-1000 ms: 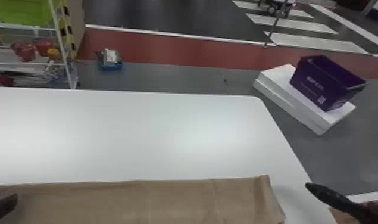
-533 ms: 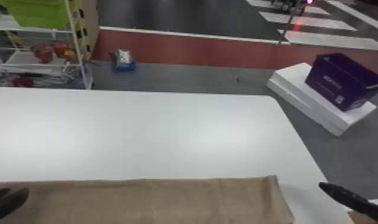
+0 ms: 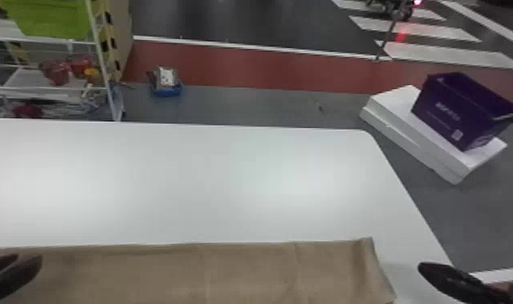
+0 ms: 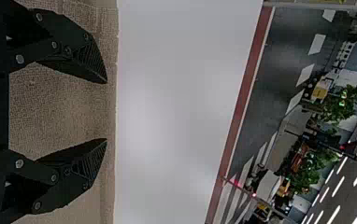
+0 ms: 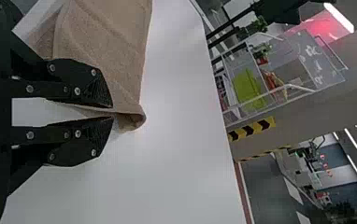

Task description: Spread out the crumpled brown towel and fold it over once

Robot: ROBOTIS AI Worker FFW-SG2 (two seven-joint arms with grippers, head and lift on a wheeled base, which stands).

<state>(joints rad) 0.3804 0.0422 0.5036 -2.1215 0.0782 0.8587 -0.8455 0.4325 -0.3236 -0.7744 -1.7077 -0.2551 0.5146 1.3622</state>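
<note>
The brown towel (image 3: 227, 271) lies in a long, fairly flat band beneath the left jaws and inward of the right ones, its far edge running nearly straight just ahead of the left tips. Its far corner (image 5: 133, 122) by the right jaws curls a little. The spreading looks done; whether the fold is complete (the near side is cut off in the head view) I cannot tell.

The likely job now is to leave the layers lying square. The jaws should stay clear of the weave, since a low tip could snag it and drag the band askew. If that curl needs smoothing, it is best to come at it low from beyond the cloth's end, pinch lightly, draw outward along the edge, and let go fully before lifting.

The left gripper (image 4: 106, 111) has its jaws wide and empty over the cloth, pointing toward the far edge. The right gripper (image 5: 112, 112) keeps its jaws narrow, a slim gap between the tips, with nothing evidently pinched; it reaches in from the robot's right, angled inward, just beside the towel's end. Around and ahead of both pairs of jaws spreads the white surface (image 3: 194, 182).
</note>
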